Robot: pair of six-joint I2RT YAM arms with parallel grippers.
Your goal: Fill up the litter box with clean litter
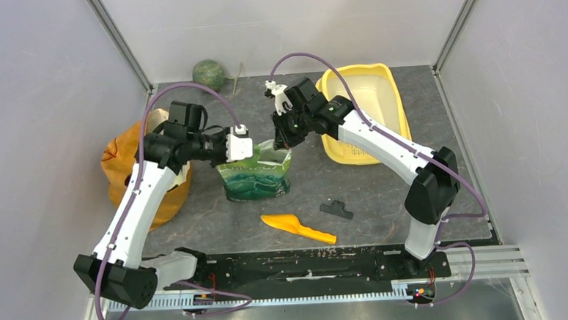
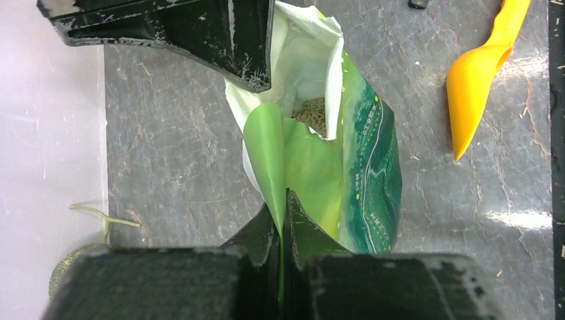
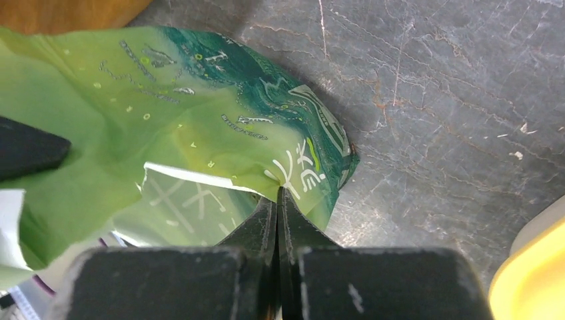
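Observation:
A green printed pouch (image 1: 256,175) stands open in the middle of the table. My left gripper (image 1: 238,149) is shut on its left top edge; the left wrist view shows the green film (image 2: 288,160) pinched between the jaws. My right gripper (image 1: 283,136) is shut on the pouch's right top corner (image 3: 293,170). Grey-beige clean litter (image 2: 312,115) shows inside the pouch mouth. The yellow litter box (image 1: 364,110) lies at the back right, its basin bare, partly hidden by my right arm; its rim shows in the right wrist view (image 3: 533,277).
An orange scoop (image 1: 296,227) lies in front of the pouch, also in the left wrist view (image 2: 476,73). A small black clip (image 1: 336,210) lies to its right. An orange-yellow bag (image 1: 131,172) sits at the left. A green ball (image 1: 208,74) sits at the back wall.

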